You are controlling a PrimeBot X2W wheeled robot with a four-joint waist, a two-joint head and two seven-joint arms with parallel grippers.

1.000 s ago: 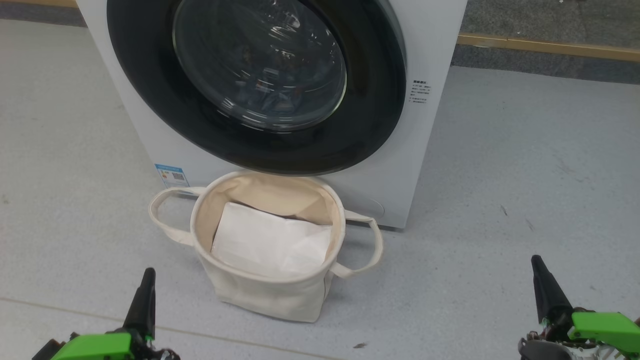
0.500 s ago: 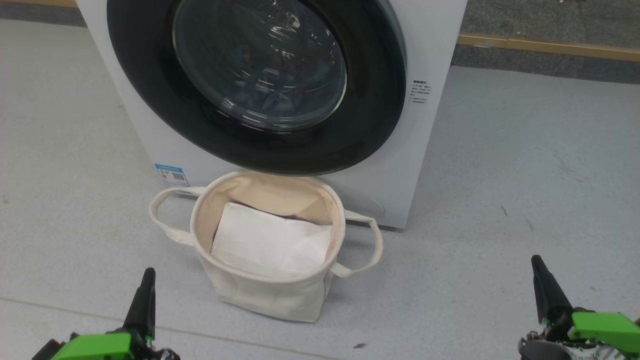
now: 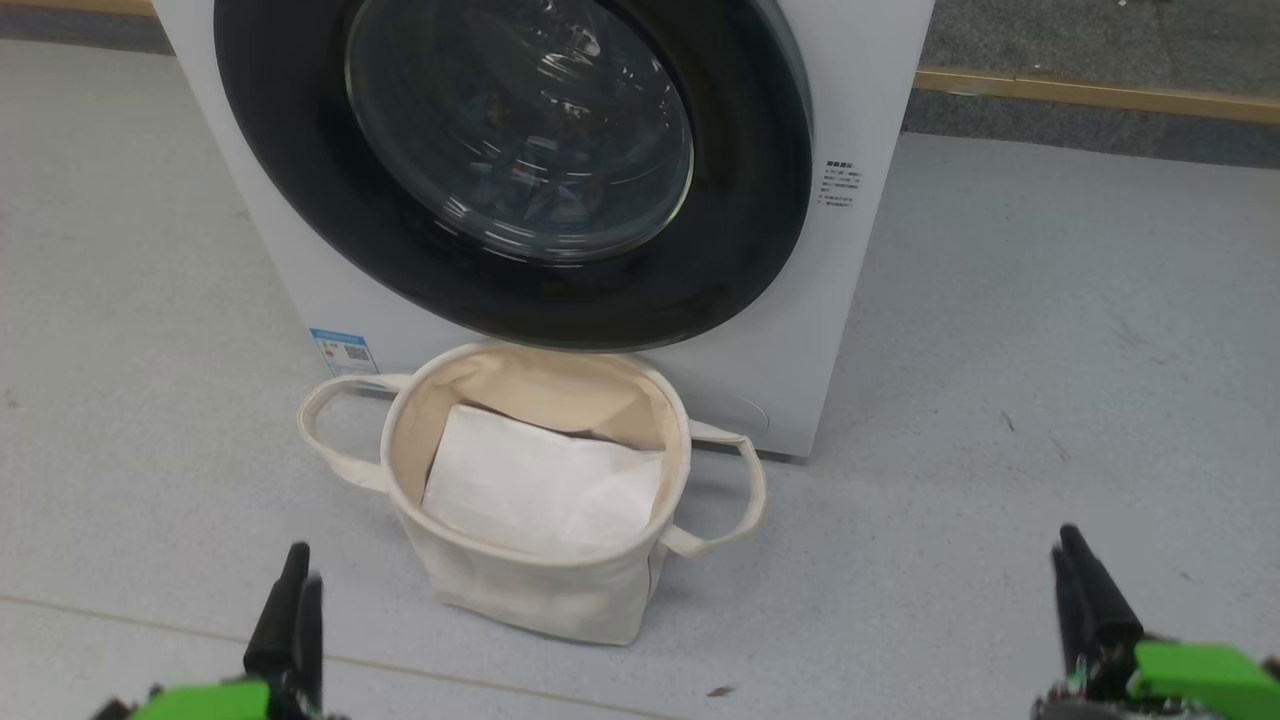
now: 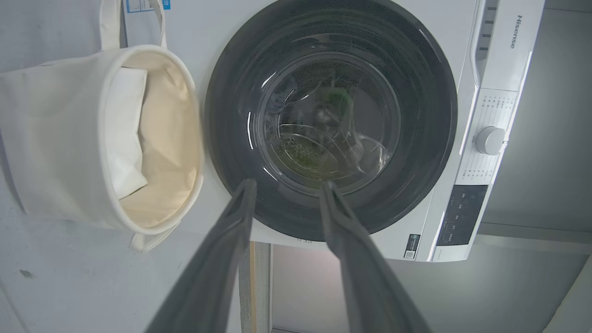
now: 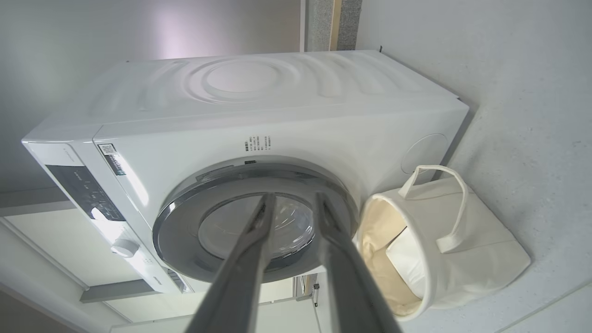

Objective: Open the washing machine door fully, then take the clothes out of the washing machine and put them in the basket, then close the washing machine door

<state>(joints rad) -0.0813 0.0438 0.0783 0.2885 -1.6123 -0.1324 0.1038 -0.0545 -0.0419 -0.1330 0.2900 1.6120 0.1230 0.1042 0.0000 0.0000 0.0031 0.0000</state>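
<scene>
The washing machine (image 3: 860,110) stands straight ahead, white and box-shaped. The washing machine door (image 3: 500,290) is shut flat against it, with a glossy black rim around bulging glass. Dim bluish shapes show behind the glass (image 3: 530,195); I cannot tell whether they are the clothes. The basket (image 3: 520,590) stands on the floor touching the machine's front, below the door. Inside it lies a plain white sheet (image 3: 540,485). My left gripper (image 3: 300,562) (image 4: 286,183) and right gripper (image 3: 1066,545) (image 5: 293,195) hang low on either side of the basket, both open and empty, well short of the door.
Grey floor stretches left and right of the machine. A wooden strip (image 3: 1100,95) runs along the wall at the back right. The control panel with a round knob (image 4: 490,140) sits at the machine's top. A blue sticker (image 3: 343,350) marks its lower front corner.
Both grippers have sunk slightly toward the bottom edge of the head view and look blurred. The machine, door and basket have stayed in place.
</scene>
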